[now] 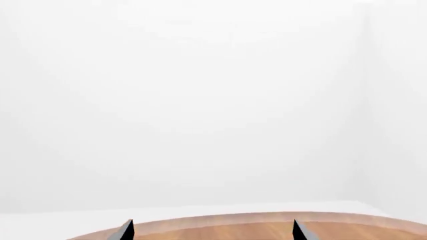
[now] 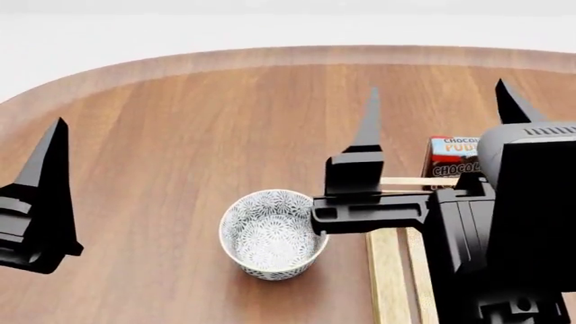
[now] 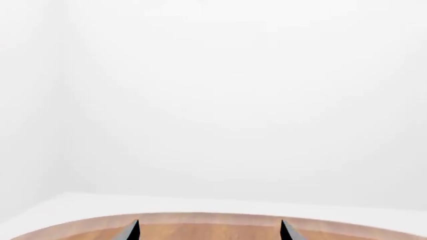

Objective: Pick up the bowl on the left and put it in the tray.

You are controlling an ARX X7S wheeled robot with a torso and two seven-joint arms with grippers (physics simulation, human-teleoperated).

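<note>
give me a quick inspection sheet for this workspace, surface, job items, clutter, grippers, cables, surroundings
surface: round wooden table, raised rim, bare apart from three items
job's things: bowl upright, empty, on the table just left of the tray; tray mostly hidden behind the right arm
clutter: chocolate pudding box behind the tray's far end
grippers: left gripper open, empty, only one finger seen from the head; right gripper open, empty, raised over the tray
cables: nothing seen
surroundings: plain white walls and floor
</note>
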